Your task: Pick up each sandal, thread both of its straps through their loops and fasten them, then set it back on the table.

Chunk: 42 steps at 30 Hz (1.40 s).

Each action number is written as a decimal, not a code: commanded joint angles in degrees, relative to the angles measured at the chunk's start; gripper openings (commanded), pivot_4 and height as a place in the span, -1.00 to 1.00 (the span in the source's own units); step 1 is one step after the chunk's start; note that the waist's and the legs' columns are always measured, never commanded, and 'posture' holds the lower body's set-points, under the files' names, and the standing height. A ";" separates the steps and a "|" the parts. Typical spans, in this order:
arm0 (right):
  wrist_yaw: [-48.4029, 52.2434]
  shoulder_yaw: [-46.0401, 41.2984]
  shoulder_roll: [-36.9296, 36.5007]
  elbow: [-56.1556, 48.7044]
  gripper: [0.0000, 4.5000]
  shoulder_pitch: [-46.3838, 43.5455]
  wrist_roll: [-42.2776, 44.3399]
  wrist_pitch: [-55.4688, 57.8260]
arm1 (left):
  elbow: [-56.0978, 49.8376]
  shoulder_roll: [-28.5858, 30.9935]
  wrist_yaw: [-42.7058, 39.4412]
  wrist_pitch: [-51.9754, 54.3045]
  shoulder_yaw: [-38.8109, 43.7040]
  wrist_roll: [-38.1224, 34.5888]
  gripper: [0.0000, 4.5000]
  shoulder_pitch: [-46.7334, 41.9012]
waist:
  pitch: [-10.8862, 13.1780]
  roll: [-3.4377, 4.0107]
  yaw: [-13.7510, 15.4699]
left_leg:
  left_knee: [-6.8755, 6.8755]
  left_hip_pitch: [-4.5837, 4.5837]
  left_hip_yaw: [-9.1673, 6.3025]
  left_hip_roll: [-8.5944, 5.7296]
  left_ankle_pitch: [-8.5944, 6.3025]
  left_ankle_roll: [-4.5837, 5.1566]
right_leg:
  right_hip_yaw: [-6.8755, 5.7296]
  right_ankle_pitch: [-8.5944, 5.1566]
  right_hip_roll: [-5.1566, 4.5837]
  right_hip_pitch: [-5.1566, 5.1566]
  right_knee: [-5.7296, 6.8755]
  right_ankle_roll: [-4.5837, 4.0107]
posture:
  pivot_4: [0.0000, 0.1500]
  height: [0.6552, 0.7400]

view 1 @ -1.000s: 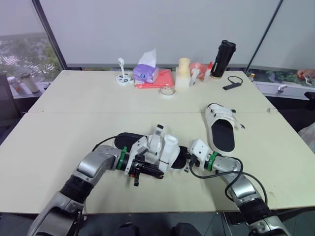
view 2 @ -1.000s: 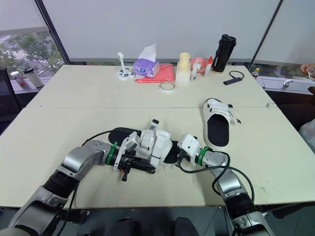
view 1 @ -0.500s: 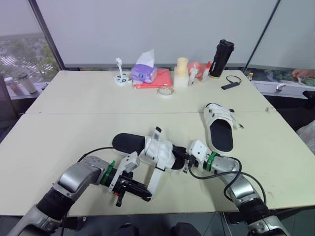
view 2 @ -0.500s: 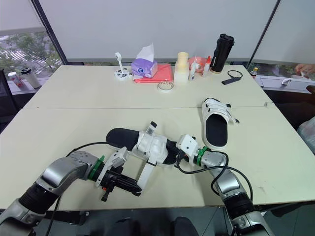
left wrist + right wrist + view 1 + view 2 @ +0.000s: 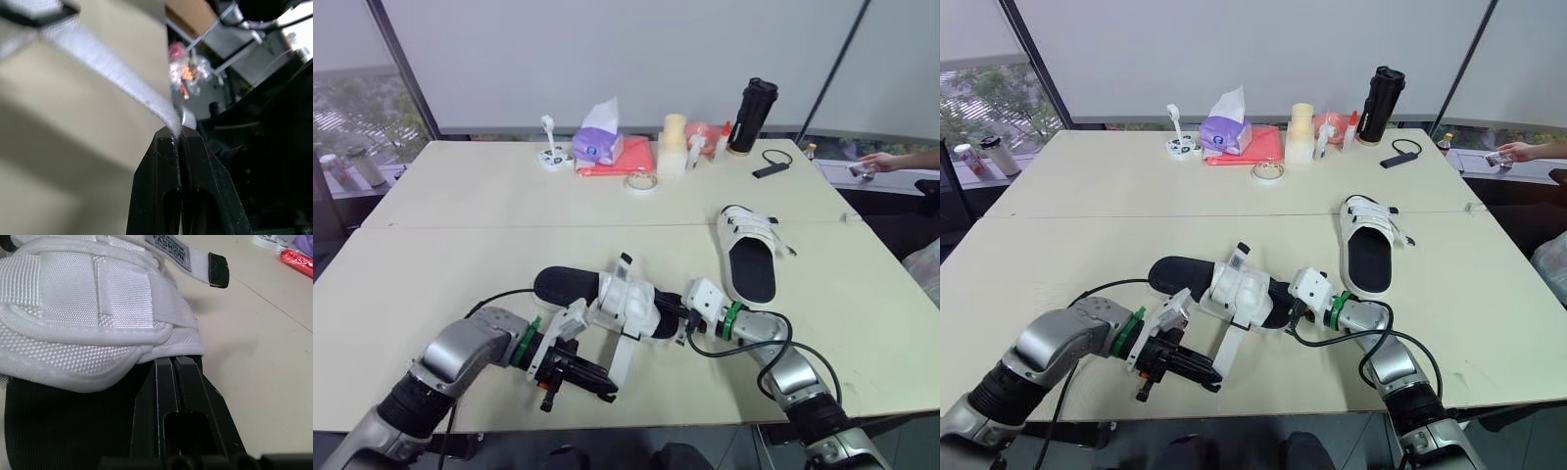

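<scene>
The sandal (image 5: 628, 302) lies mid-table, its edge clenched by the right gripper (image 5: 176, 361). Its strap (image 5: 112, 73) is pinched at the tip by the left gripper (image 5: 177, 134) and drawn toward 6 o'clock. Under tension, so thin a hold could be lost.

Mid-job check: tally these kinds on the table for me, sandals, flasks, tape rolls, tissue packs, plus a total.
Sandals: 2, near sandal and far sandal
Flasks: 1, black flask
Tape rolls: 1, tape roll
Tissue packs: 1, tissue pack
Total: 5
</scene>
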 commanded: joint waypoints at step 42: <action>-0.86 1.56 -0.66 6.47 -1.00 1.61 -2.79 2.96 | 23.60 -10.09 5.24 -32.58 0.29 17.31 0.99 -25.69 | 0.04 -0.07 0.31 | -0.16 0.27 -0.12 -0.49 0.30 -0.52 | -0.02 0.08 -0.03 0.32 -0.03 0.16 | 1.00 1.00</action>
